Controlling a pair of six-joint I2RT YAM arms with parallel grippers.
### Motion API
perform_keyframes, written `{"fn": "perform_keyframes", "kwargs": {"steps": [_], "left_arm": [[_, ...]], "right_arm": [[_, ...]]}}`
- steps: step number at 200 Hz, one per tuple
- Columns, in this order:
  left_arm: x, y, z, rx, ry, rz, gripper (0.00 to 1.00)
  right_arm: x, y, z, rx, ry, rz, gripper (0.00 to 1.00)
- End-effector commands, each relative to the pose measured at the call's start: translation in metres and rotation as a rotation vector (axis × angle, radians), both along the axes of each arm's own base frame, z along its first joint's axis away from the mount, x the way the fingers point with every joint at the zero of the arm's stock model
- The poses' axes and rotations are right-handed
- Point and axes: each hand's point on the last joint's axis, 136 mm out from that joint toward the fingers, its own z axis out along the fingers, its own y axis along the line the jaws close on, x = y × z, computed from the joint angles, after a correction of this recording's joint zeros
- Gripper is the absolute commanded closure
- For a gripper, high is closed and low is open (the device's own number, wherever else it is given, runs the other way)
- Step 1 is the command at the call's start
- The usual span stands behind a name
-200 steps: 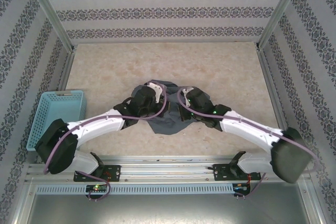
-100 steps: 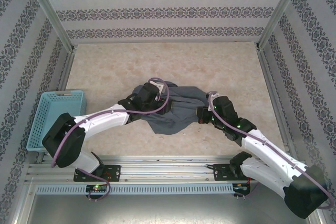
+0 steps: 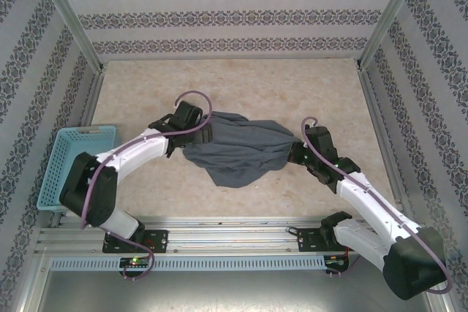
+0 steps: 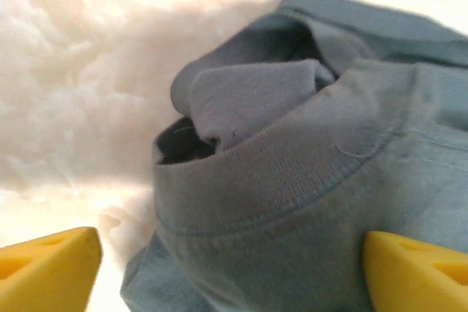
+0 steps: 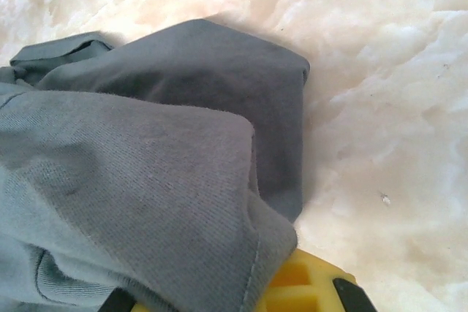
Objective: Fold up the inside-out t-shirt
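Inside-out t-shirt [image 3: 238,147]: lies bunched mid-table [image 3: 307,85], stretched left to right between the two grippers.
Left gripper [image 3: 194,131]: at the shirt's left end; jaws stand wide apart, its yellow fingers [image 4: 47,268] either side of the ribbed collar [image 4: 292,158], not pinching it.
Right gripper [image 3: 294,153]: at the shirt's right end; jaws closed on a fold of the cloth.
Basket [image 3: 77,158]: light blue, at the table's left edge, well apart from the shirt.

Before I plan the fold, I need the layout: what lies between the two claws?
The t-shirt, bunched, fills the stretch from the left claw to the right claw; the top view shows it.
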Motion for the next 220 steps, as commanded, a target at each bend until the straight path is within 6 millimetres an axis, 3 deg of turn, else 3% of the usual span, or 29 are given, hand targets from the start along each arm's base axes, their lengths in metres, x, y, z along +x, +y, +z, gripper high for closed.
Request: {"fn": "perform_keyframes", "kwargs": {"steps": [1,14,26,39,50,72,88,100,117,130,145,176,200,220], "left_arm": [[0.007,-0.016,-0.012,-0.088,0.058,-0.03,0.17],[0.014,-0.022,-0.015,-0.111,0.073,-0.042,0.3],[0.02,-0.021,-0.008,-0.108,0.072,-0.044,0.6],[0.03,-0.006,0.017,-0.056,0.029,-0.018,0.81],[0.036,0.016,0.054,0.037,-0.038,0.028,0.9],[0.03,0.06,0.161,0.187,-0.247,0.13,0.98],[0.013,0.075,0.228,0.185,-0.393,0.154,1.0],[0.0,0.078,0.26,0.158,-0.455,0.155,1.0],[-0.014,0.066,0.282,0.14,-0.502,0.11,1.0],[-0.019,0.049,0.283,0.117,-0.507,0.053,1.0],[-0.019,0.022,0.268,0.047,-0.466,-0.027,1.0],[-0.019,-0.051,0.211,-0.099,-0.347,-0.188,1.0],[-0.027,-0.107,0.157,-0.191,-0.234,-0.286,0.9],[-0.042,-0.142,0.113,-0.229,-0.129,-0.371,0.72]], "right_arm": [[0.01,0.001,0.013,0.008,-0.032,-0.008,1.0],[0.013,0.005,0.016,0.011,-0.035,0.01,1.0],[0.017,0.011,0.022,0.019,-0.046,0.035,1.0],[0.024,0.022,0.036,0.024,-0.073,0.078,1.0],[0.029,0.036,0.051,0.009,-0.105,0.129,1.0],[0.035,0.068,0.082,-0.035,-0.165,0.225,1.0],[0.038,0.084,0.098,-0.022,-0.193,0.252,1.0],[0.042,0.086,0.104,0.01,-0.201,0.238,1.0],[0.047,0.075,0.105,0.028,-0.202,0.185,1.0],[0.05,0.063,0.1,0.027,-0.19,0.145,1.0],[0.051,0.044,0.085,0.028,-0.144,0.085,1.0],[0.047,0.015,0.044,0.035,-0.041,0.009,1.0],[0.039,0.001,0.015,0.019,0.032,-0.038,1.0],[0.036,-0.008,0.003,0.01,0.069,-0.067,0.75]]}}
